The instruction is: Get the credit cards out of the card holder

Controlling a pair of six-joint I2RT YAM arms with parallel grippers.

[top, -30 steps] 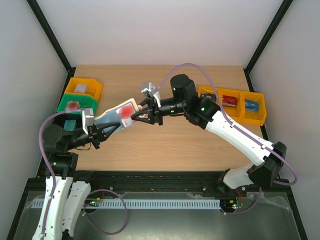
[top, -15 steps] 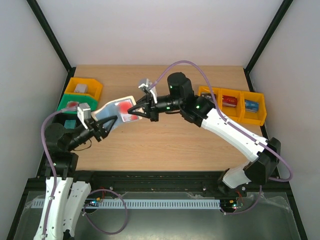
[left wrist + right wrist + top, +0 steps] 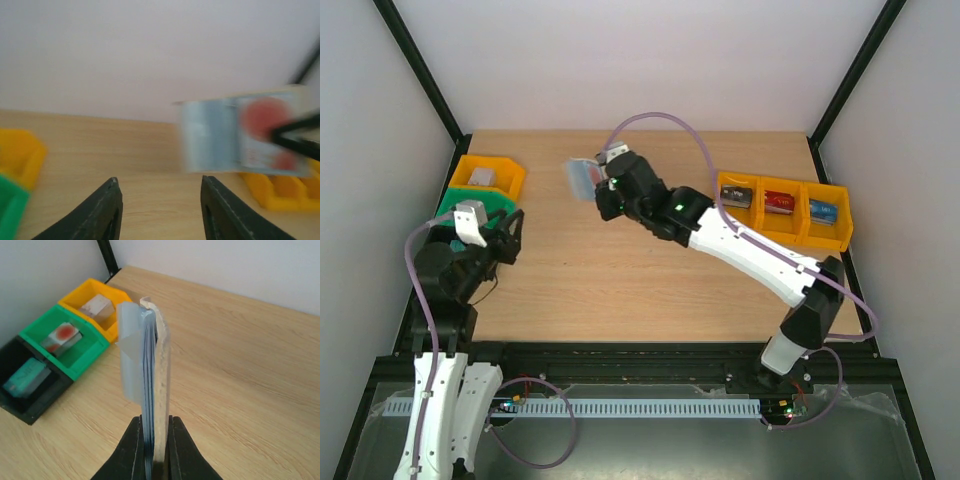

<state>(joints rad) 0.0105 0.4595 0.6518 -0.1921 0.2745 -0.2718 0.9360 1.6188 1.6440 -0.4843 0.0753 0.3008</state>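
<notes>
Card holder (image 3: 156, 380) edge-on, pale outside (blue inside)

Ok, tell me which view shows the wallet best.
Right wrist: the wallet is close and sharp, edge-on, pinched in the right claw. Left wrist shows its face with red patches, but blurred; top external shows it small.

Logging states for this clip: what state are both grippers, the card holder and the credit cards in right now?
left gripper, open, holding nothing.
right gripper, shut on the card holder.
card holder, lifted, standing on edge.
credit cards, red one apparently inside the holder; view blurred.
</notes>
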